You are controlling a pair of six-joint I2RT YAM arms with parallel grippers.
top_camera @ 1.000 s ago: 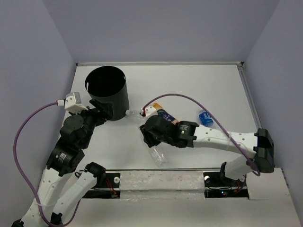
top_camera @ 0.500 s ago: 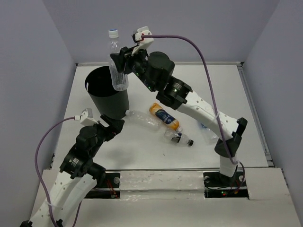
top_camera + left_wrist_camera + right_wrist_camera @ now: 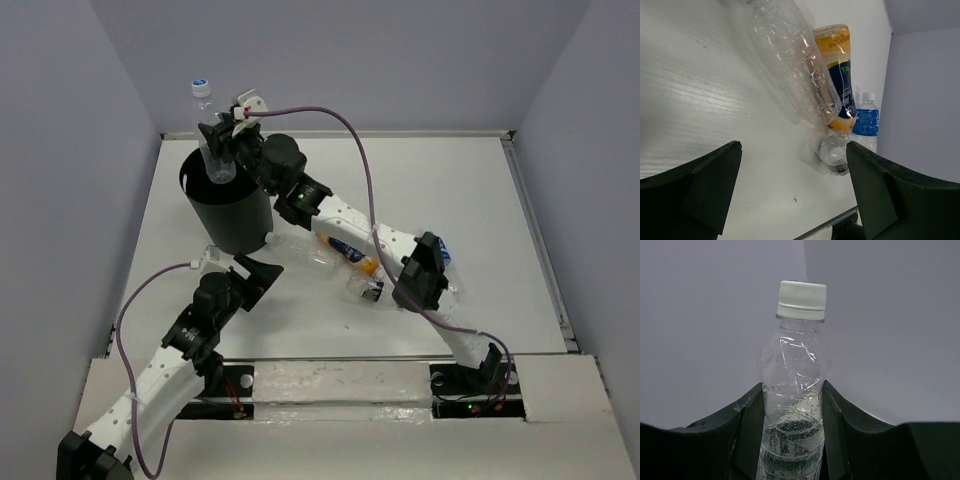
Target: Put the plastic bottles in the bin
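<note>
- Right gripper (image 3: 792, 397) is clamped on a clear bottle (image 3: 796, 365). Its white cap is up, there are droplets inside, and it is held high over the bin's (image 3: 243, 218) far rim.
- Left gripper (image 3: 792, 155) is low over the table (image 3: 695, 95), jaws wide apart and holding nothing.
- Just ahead, a crumpled bottle (image 3: 790, 65) lies on its side against the orange bottle (image 3: 837, 47).
- The orange one has a blue label, print too small to read.
- A blue-label bottle (image 3: 866, 119) with a white cap lies just beyond, wording unreadable.
- A dark-capped bottle (image 3: 833, 154) sits beside them, end-on.

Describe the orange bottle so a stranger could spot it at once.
Find the tall black bin at the table's far left. Bottles lie just right of its base. The orange bottle has a dark blue label; its neighbours are clear plastic.
</note>
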